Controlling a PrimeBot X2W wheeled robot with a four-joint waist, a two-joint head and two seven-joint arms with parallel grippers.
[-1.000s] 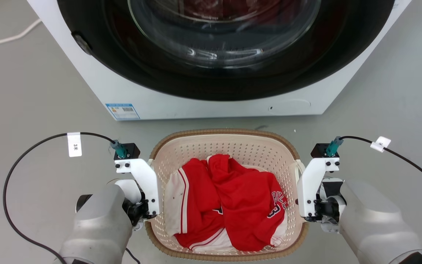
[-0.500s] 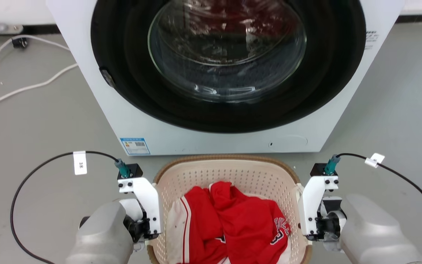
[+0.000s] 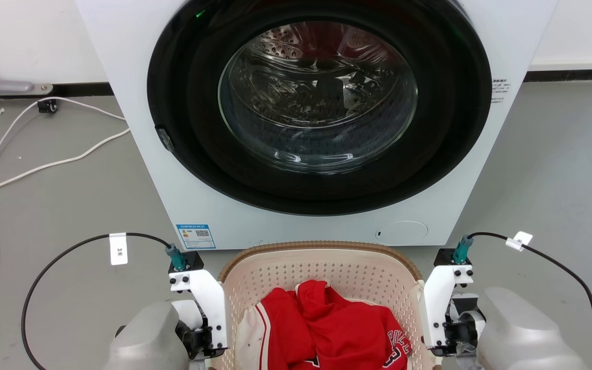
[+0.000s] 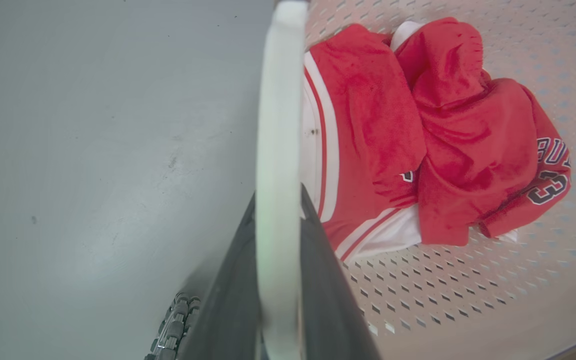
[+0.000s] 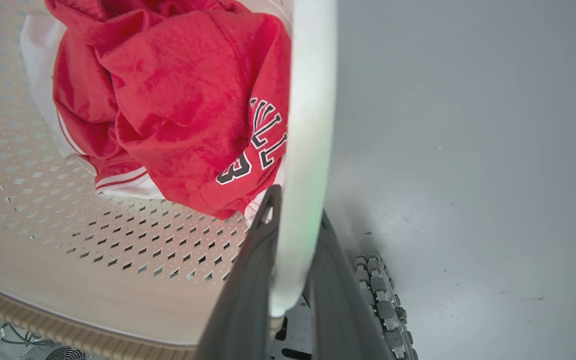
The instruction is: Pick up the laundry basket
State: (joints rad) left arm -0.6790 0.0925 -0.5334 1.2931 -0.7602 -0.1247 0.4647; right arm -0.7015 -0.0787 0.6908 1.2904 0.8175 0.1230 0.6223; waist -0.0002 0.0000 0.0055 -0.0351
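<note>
Grip check: the cream perforated plastic laundry basket (image 3: 327,268) with brown woven-look rim lies between your 2 arms, just before the white front-loading washing machine (image 3: 116,61). The left gripper (image 4: 278,197) is clamped on the left white side handle (image 4: 275,100); the right gripper (image 5: 295,205) is clamped on the right white side handle (image 5: 313,100). Raise both arms at 1 rate, wrists level, to avoid tipping it.

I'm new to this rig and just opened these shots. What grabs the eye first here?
The big white washing machine with its dark round door looms at the top of the head view. In front of it is the cream laundry basket holding crumpled red clothes, with the left gripper and right gripper each clamped on one of its white handles.
</note>
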